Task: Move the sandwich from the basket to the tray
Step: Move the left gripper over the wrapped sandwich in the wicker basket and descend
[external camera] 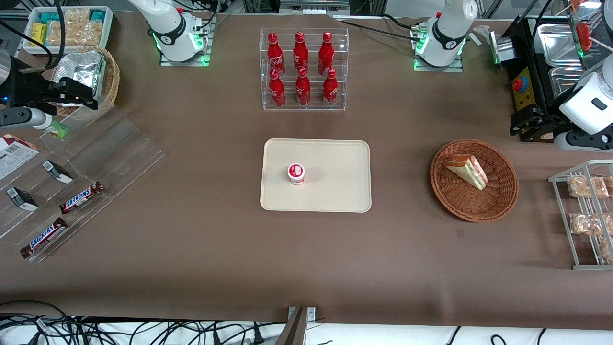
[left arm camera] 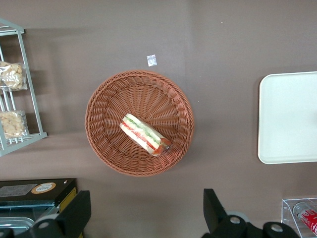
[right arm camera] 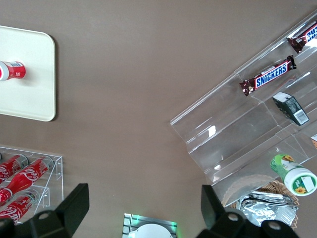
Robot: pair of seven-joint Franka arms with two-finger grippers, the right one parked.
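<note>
Gripper [left arm camera: 143, 218]: you've got the fingers [left arm camera: 77, 210] spread wide apart, nothing between them, touching nothing. It hangs over the table near the basket, w/ bare brown cloth under it.

Sandwich [external camera: 466, 170]: lies in the basket, tilted on the weave, filling edge showing. It's off-centre, toward the rim farther from the front cam. Wrap looks intact.

Basket [external camera: 498, 201]: sits on the cloth toward the working arm's end of the table, well apart from the tray.

Tray [external camera: 335, 191]: mid-table, flat. A small red-and-white cup [external camera: 296, 173] stands upright on it; the rest of the surface is bare.

Between basket & tray: only brown cloth.

Wire rack [external camera: 582, 218]: near the basket at the working arm's end, holds tan snack packets [external camera: 585, 186].

Black box [external camera: 529, 112]: near the basket, farther from the front cam.

Bottle rack [external camera: 303, 69]: clear, w/ six red bottles, farther from the front cam than the tray.
</note>
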